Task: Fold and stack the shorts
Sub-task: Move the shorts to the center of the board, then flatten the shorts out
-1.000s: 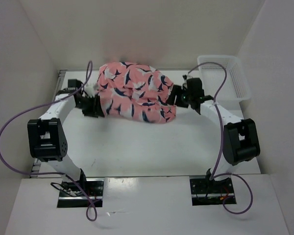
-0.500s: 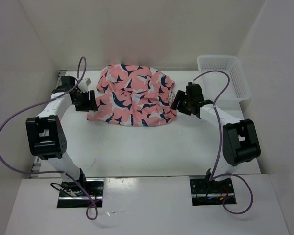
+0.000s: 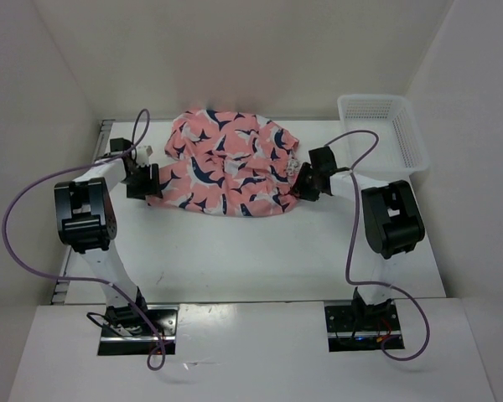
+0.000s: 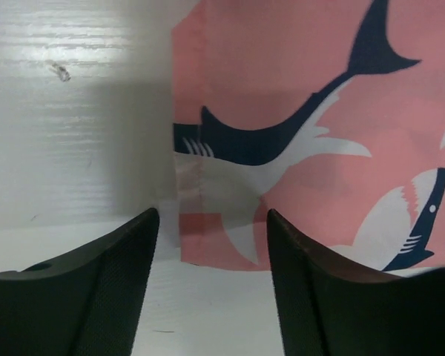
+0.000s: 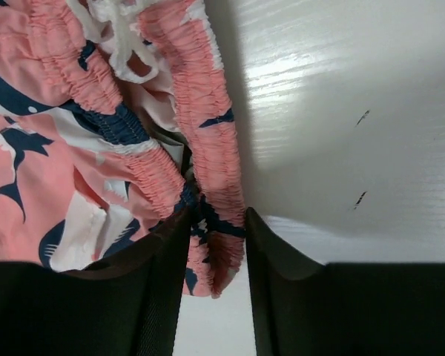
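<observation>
Coral-pink shorts (image 3: 226,172) laid rumpled on white counter (image 3: 260,251), stretched between both grippers. Left gripper (image 4: 211,222) held spread low at counter, flat hem corner (image 4: 208,200) lying between its fingers, unclamped. Right gripper (image 5: 215,222) closing around gathered waistband (image 5: 208,148), fabric bunched ahead-left of it. White mesh basket (image 3: 412,138) seen beyond right gripper.

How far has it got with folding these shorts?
Barely begun. The coral-pink shark-print fabric shorts lie rumpled on the white table, no neat fold visible. The right gripper is closing around the elastic waistband; the left gripper is open around a hem corner. Folding and stacking remain.
</observation>
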Available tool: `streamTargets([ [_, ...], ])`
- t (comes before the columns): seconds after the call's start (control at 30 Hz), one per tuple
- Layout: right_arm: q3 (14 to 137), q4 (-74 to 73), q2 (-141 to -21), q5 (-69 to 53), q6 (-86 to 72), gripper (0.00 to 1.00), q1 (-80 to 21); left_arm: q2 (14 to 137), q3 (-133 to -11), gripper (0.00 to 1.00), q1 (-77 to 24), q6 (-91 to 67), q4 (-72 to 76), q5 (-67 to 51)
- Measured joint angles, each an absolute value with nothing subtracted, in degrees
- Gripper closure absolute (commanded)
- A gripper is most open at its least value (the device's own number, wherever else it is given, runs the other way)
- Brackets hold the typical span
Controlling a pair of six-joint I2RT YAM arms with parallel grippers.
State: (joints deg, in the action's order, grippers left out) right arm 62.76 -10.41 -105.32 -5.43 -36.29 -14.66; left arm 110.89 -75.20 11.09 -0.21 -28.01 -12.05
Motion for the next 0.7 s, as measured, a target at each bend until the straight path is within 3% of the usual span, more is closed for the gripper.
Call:
streamTargets([
  [0.03,62.8,-10.4,-105.6,-5.9,-36.6,0.78,-14.6,110.9,-75.2,0.41,11.1,-0.2,-27.8,-12.6],
  [0.07,62.8,-10.6,-105.8,-6.3,-36.7,0.85,-14.6,111.0,-75.3,0.56,11.0,-0.3,-27.7,-13.2],
  [0.13,62.8,-10.7,-105.9,-6.9,-37.6,1.0,-14.6,111.6,-75.3,0.73,10.9,-0.3,-27.8,-14.3],
  [0.23,62.8,-11.0,-105.9,-7.8,-37.9,1.0,-14.6,112.1,-75.4,0.98,10.6,-0.2,-28.6,-15.9],
  [0.43,63.0,-15.0,-102.7,-8.9,-35.4,1.0,-14.2,110.9,-75.4,1.0,11.7,-0.2,-35.2,-17.5],
  [0.63,61.3,-19.1,-92.2,-9.0,-32.1,1.0,-14.0,97.1,-64.8,0.97,12.6,-0.2,-40.3,-11.6],
  [0.67,61.1,-19.3,-91.4,-9.1,-31.9,0.74,-14.0,95.9,-63.2,0.97,12.2,-0.2,-40.7,-10.8],
  [0.7,60.9,-19.5,-90.9,-9.1,-32.2,0.59,-14.0,95.5,-61.8,0.96,11.8,-0.2,-41.1,-10.2],
])
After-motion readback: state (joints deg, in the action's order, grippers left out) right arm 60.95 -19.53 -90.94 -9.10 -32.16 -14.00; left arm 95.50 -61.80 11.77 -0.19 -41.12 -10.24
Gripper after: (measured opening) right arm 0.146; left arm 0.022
